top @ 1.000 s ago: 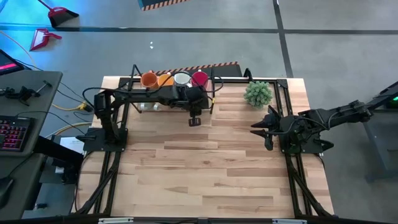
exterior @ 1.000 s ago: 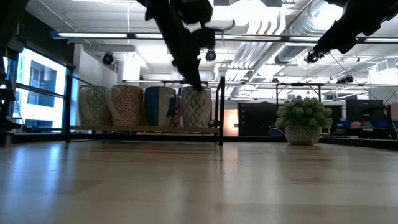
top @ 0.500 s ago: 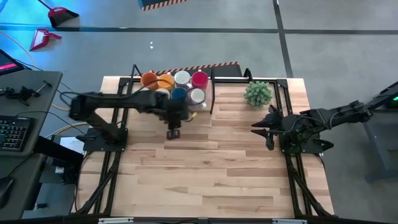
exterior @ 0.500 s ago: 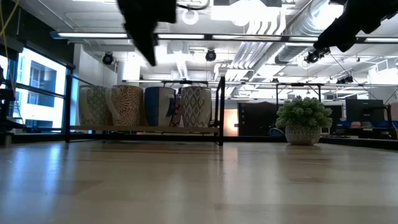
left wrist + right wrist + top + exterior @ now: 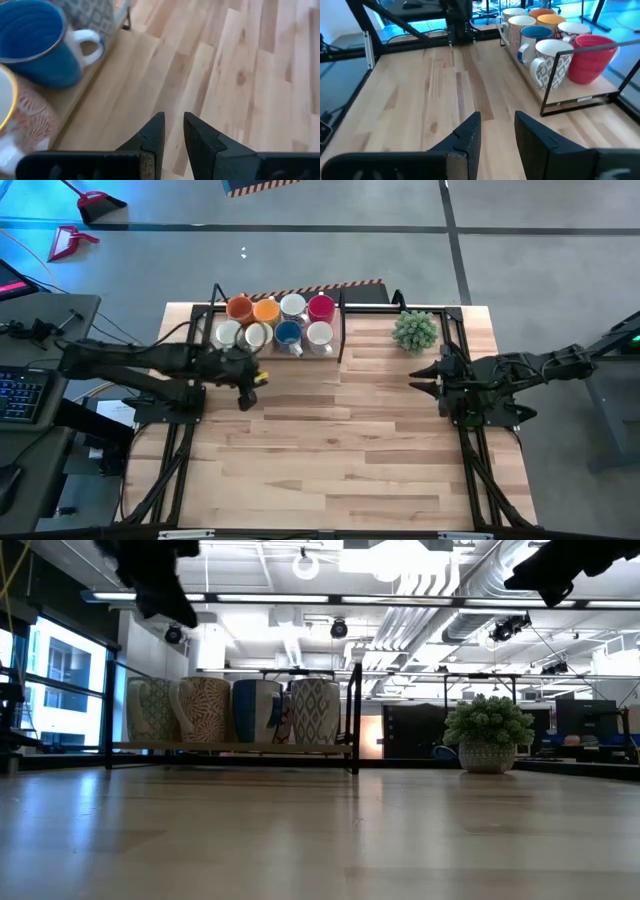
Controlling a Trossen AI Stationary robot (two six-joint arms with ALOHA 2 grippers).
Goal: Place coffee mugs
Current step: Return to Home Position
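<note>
Since all eight mugs (image 5: 270, 322) stand in two rows on the shelf (image 5: 342, 330), upper centre of the high view, we judge only the retreat is left: the left gripper (image 5: 245, 393), just below the shelf's left half, should lift clear without swinging toward them. Its fingers (image 5: 152, 134) show a narrow gap and hold nothing; the right gripper (image 5: 420, 374), right of centre, is likewise slightly parted and empty. The low view hides the back row and crops both arms.
</note>
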